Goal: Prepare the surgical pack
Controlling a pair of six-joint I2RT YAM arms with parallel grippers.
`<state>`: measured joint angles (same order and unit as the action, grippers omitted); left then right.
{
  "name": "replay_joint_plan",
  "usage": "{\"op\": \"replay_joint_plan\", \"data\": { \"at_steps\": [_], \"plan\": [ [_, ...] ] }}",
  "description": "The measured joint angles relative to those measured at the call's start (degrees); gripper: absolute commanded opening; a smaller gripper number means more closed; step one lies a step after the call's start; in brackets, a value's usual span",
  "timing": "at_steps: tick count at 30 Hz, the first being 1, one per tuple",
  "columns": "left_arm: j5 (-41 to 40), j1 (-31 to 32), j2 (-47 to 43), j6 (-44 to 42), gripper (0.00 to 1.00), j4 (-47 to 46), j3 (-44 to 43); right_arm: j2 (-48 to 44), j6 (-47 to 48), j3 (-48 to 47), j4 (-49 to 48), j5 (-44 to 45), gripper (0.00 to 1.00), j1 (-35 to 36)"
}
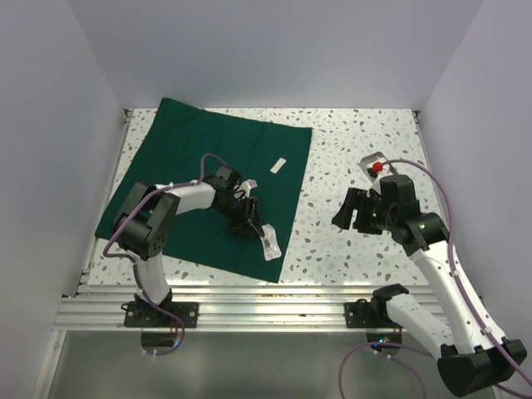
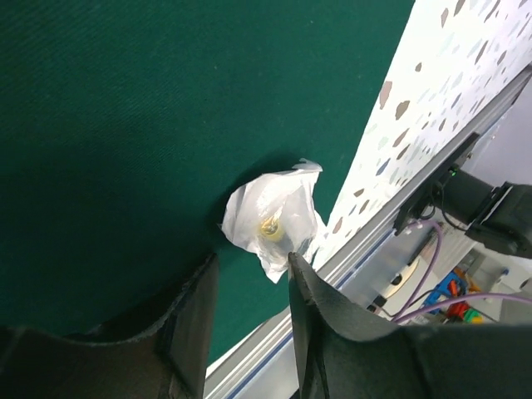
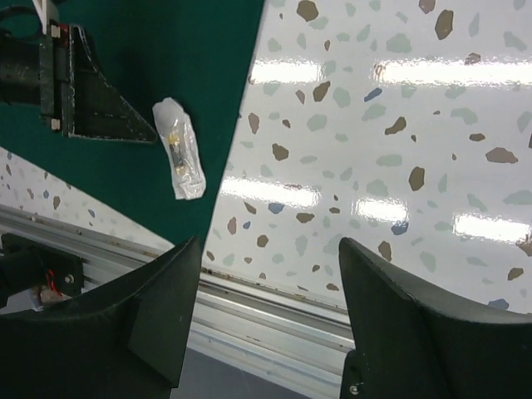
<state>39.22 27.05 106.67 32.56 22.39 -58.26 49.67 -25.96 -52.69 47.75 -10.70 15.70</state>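
Observation:
The dark green drape (image 1: 208, 166) lies flat on the left half of the table; it also shows in the left wrist view (image 2: 125, 125) and the right wrist view (image 3: 191, 50). A small clear plastic packet (image 1: 269, 244) with a yellowish item inside lies near the drape's front right corner (image 2: 274, 218) (image 3: 183, 150). My left gripper (image 1: 256, 230) is open just behind the packet, its fingers (image 2: 320, 307) apart and empty. A small white strip (image 1: 279, 165) lies on the drape farther back. My right gripper (image 1: 347, 218) is open and empty over the bare table.
A small grey tray lies on the speckled table (image 1: 357, 133) behind the right gripper. The aluminium rail (image 1: 249, 295) runs along the front edge. White walls enclose the table on the left, back and right.

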Motion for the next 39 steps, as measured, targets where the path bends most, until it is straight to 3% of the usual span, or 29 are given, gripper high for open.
{"op": "replay_joint_plan", "data": {
  "at_steps": [12, 24, 26, 30, 33, 39],
  "plan": [
    [-0.8, 0.0, 1.4, 5.0, 0.30, -2.2, -0.6, -1.6, 1.7, 0.2, 3.6, -1.3, 0.70, 0.0],
    [-4.5, 0.1, 3.2, 9.5, 0.34, -2.5, -4.3, -0.5, 1.9, 0.2, 3.5, -2.6, 0.69, 0.0],
    [-4.3, 0.1, 4.0, 9.9, 0.32, -2.3, -5.3, -0.4, 2.0, 0.2, 3.4, -2.8, 0.69, 0.0],
    [-4.3, 0.1, 5.3, 9.9, 0.17, -2.3, -6.8, 1.0, 2.6, 0.2, 3.3, -4.0, 0.69, 0.0],
    [-3.7, 0.1, 5.9, 9.9, 0.00, -2.6, -6.8, 3.2, 3.5, 0.3, 3.1, -5.9, 0.71, 0.0],
    [-1.9, 0.1, 5.8, 9.8, 0.00, -4.8, -6.6, 8.1, 4.6, 2.2, -1.2, -12.9, 0.75, 0.0]
  ]
}}
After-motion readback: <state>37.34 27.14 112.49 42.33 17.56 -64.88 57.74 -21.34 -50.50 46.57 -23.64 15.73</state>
